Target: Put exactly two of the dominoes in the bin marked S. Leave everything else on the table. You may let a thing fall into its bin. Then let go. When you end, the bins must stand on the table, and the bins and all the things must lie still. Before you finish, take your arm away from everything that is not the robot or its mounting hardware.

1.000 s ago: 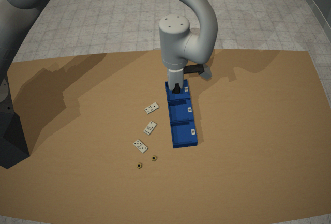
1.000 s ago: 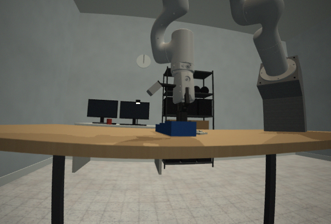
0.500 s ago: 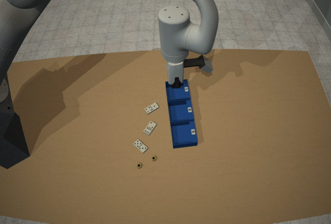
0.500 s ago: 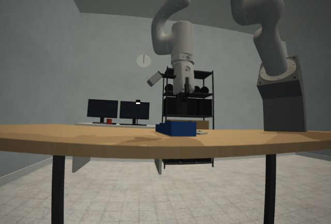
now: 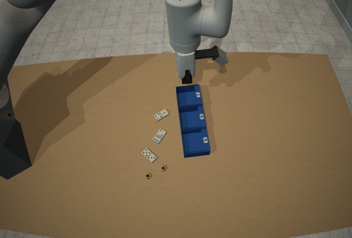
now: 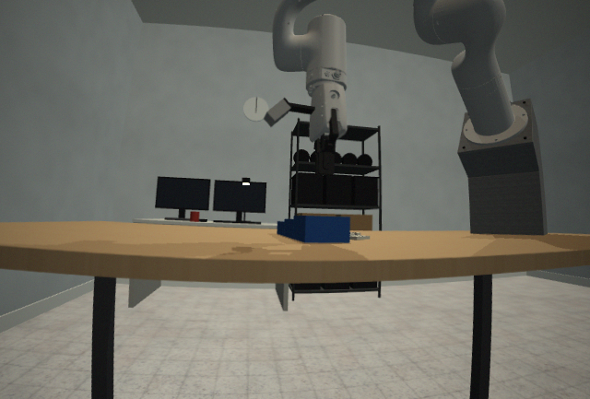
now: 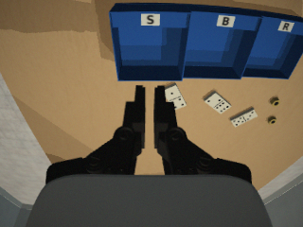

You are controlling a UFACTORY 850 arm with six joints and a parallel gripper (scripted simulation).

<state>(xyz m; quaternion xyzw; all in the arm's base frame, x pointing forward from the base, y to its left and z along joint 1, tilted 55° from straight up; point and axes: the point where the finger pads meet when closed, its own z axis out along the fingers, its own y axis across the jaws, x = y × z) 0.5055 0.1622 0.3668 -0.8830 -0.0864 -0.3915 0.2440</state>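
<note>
Three blue bins stand in a row. The bin marked S (image 5: 188,95) (image 7: 150,41) is the far one, followed by the bins marked B (image 5: 192,117) and R (image 5: 194,142). I see nothing inside the S bin. Three white dominoes (image 5: 161,114) (image 5: 159,135) (image 5: 149,155) lie flat on the table left of the bins. They also show in the wrist view (image 7: 174,96) (image 7: 216,101) (image 7: 244,116). My gripper (image 5: 186,81) (image 7: 150,99) hangs well above the table by the S bin's far edge. Its fingers are shut with only a thin gap, and nothing is between them.
Two small brass nuts (image 5: 163,167) (image 5: 147,175) lie nearer the front, beyond the last domino. The arm's dark base (image 5: 11,133) stands at the table's left edge. In the side view the bins (image 6: 314,228) sit mid-table, far below the gripper (image 6: 327,158).
</note>
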